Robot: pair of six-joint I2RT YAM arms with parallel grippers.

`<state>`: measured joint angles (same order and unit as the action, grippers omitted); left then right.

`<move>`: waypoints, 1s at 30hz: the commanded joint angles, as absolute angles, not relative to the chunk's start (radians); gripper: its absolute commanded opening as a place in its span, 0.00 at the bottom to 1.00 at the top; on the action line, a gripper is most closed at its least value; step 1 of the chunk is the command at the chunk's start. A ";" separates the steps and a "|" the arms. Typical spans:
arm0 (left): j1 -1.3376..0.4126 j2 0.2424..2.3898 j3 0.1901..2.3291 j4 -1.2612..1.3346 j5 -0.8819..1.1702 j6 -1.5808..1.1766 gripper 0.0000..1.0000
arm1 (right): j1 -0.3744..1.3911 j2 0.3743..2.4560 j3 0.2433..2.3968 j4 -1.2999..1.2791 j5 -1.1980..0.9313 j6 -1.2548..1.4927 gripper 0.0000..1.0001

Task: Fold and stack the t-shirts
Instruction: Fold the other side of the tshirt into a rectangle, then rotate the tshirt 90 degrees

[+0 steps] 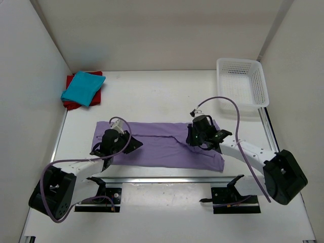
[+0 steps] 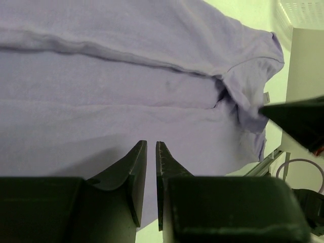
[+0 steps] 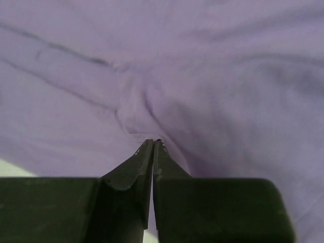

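The lavender t-shirt (image 1: 162,147) lies flat in a long band across the middle of the table. It fills the left wrist view (image 2: 126,76) and the right wrist view (image 3: 228,76). My left gripper (image 1: 135,144) hovers over its left part, jaws (image 2: 151,143) down to a narrow slit with nothing between them. My right gripper (image 1: 189,136) sits on its right part, its tips (image 3: 153,140) shut on a puckered fold of the lavender cloth. The teal t-shirt (image 1: 82,87) lies folded on the dark red t-shirt (image 1: 71,105) in the back left corner.
A white lattice basket (image 1: 238,61) stands at the back right and shows in the left wrist view (image 2: 304,10). A metal rail (image 1: 167,179) runs along the near edge by the arm bases. White walls close in the left, back and right.
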<state>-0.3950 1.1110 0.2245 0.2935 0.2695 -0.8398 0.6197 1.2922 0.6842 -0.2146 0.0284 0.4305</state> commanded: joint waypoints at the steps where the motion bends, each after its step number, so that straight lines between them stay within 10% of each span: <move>1: -0.411 1.129 0.282 0.339 0.296 -0.836 0.24 | 0.669 1.244 0.644 -0.270 0.029 0.543 0.01; 13: -0.347 1.127 0.388 0.339 0.325 -0.890 0.25 | 0.697 1.168 0.661 -0.208 -0.236 0.563 0.30; 18: -0.448 1.206 0.463 0.327 0.301 -0.858 0.26 | 0.381 1.135 0.592 -0.172 -0.187 0.496 0.00; 30: -0.256 1.577 0.451 0.543 0.439 -1.014 0.24 | 0.086 1.493 0.637 -0.012 -0.061 0.465 0.00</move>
